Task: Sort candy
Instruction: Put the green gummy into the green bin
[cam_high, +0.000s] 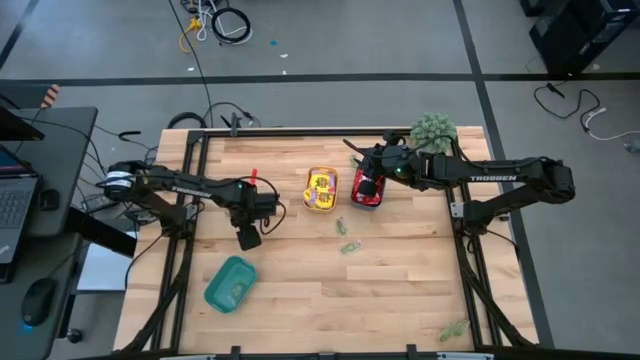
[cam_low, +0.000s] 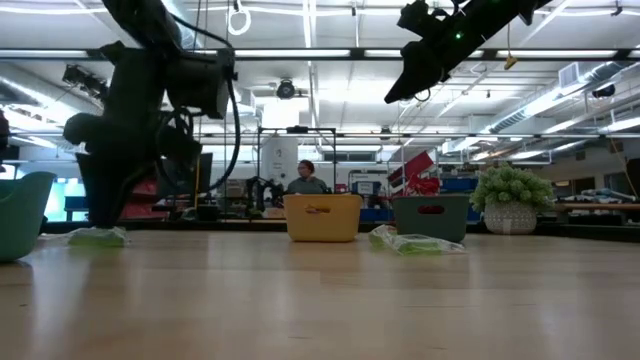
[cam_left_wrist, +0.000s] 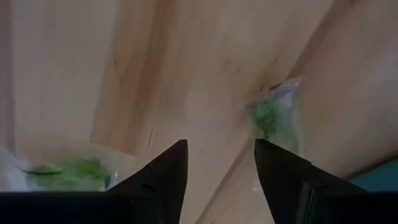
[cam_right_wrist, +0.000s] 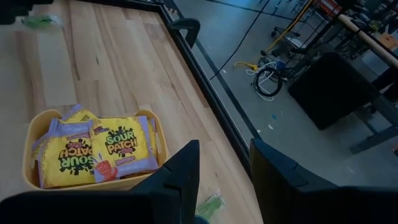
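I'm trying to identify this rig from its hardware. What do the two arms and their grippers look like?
Both arms are black with jointed tubular links. The right arm carries white TROSSEN lettering; the left arm has fainter white lettering, and dark cables loop around its wrist. A small green light glows near the right gripper. The left gripper has two dark, wedge-shaped fingers tapering to points.

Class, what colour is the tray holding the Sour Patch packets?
Yellow tray; the right wrist view shows it best.

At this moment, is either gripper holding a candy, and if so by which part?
Nothing is held. The left gripper shows open fingers with bare table between them, pale green candy lying beyond. The right gripper is empty above the table.
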